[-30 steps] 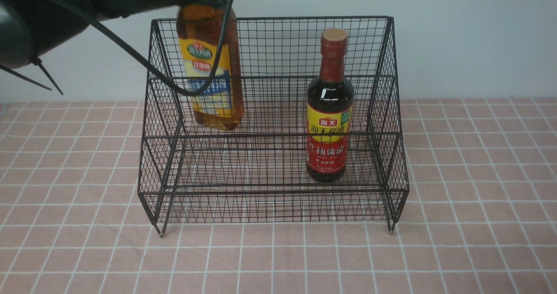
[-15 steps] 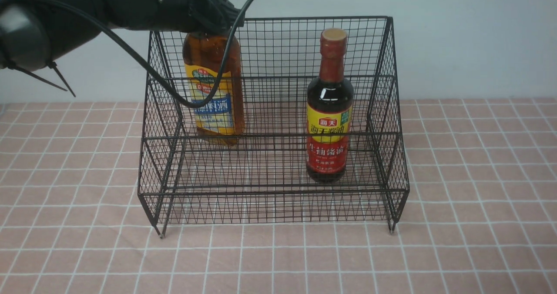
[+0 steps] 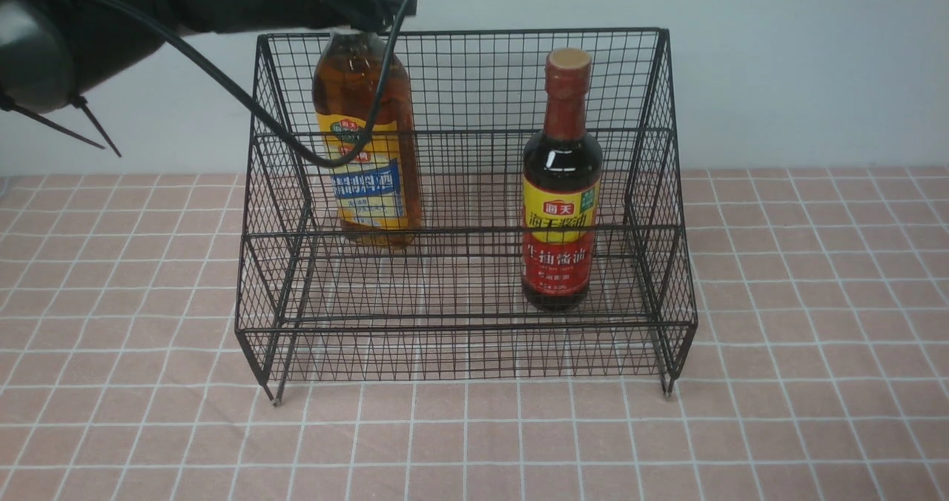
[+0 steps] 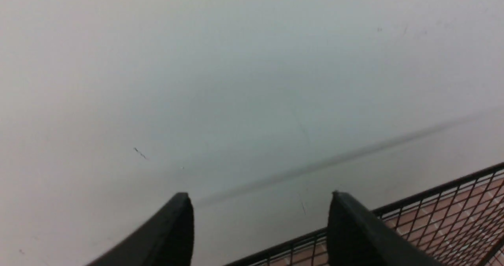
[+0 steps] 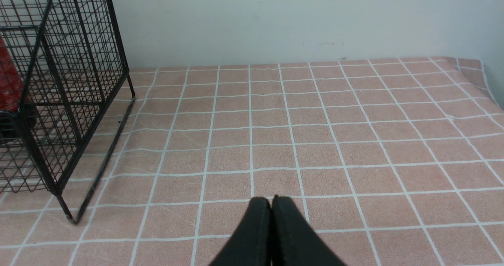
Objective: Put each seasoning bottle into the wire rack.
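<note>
- The pink cloth with a white grid (image 3: 815, 338) covers the table up to a pale wall.
- The black wire-mesh rack with two stepped tiers (image 3: 460, 32) stands on short feet on the cloth, in the middle of the scene.
- The black left arm (image 3: 111, 4) reaches in from the far left above the rack's top rail, with a cable looping down in front of the mesh.
- The clear bottle of amber liquid with a yellow-blue label (image 3: 368, 167) stands about upright on the far, upper tier at the left; its cap is hidden behind the arm's end.
- The slimmer dark bottle with a red neck and yellow-red label (image 3: 561, 212) stands upright on the near, lower tier at the right, well apart from the amber one.
- The left gripper (image 4: 260, 197) is above the amber bottle's top, fingers spread wide with only wall between them, gripping nothing.
- The right gripper (image 5: 271, 199) hovers over bare cloth to the right of the rack, fingers pressed together and empty.
</note>
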Robot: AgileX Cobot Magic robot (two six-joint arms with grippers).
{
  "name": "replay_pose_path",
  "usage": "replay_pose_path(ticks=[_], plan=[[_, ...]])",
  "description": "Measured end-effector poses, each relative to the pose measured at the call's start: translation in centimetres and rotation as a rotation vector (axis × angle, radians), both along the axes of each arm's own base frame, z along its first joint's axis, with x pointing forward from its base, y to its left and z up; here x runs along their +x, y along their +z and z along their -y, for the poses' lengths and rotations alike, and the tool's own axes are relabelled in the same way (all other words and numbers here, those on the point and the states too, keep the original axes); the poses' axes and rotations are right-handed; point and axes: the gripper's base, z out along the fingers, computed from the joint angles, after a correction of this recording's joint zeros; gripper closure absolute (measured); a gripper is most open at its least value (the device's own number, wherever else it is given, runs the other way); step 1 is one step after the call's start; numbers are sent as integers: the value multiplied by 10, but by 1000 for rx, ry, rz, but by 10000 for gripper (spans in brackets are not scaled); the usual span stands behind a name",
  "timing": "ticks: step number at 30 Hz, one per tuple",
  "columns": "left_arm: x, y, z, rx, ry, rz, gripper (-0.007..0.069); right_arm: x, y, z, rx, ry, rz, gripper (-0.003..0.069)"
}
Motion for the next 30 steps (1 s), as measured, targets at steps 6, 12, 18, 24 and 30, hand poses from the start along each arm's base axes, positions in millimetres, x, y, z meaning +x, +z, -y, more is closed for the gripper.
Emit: replay_pose_path(ticks=[6, 12, 18, 24, 30], plan=[[-19, 33, -6, -20, -1, 74, 204, 0, 0, 0, 0, 0, 0, 673], [-63, 78, -15, -17, -37, 94, 445, 0, 0, 0, 0, 0, 0, 673], [-100, 86, -19, -10, -101, -71, 623, 0, 0, 0, 0, 0, 0, 673], [-108, 23, -22, -18, -78, -203, 631, 0, 0, 0, 0, 0, 0, 673], [-115, -38, -23, -90, -2, -208, 631, 0, 0, 0, 0, 0, 0, 673]])
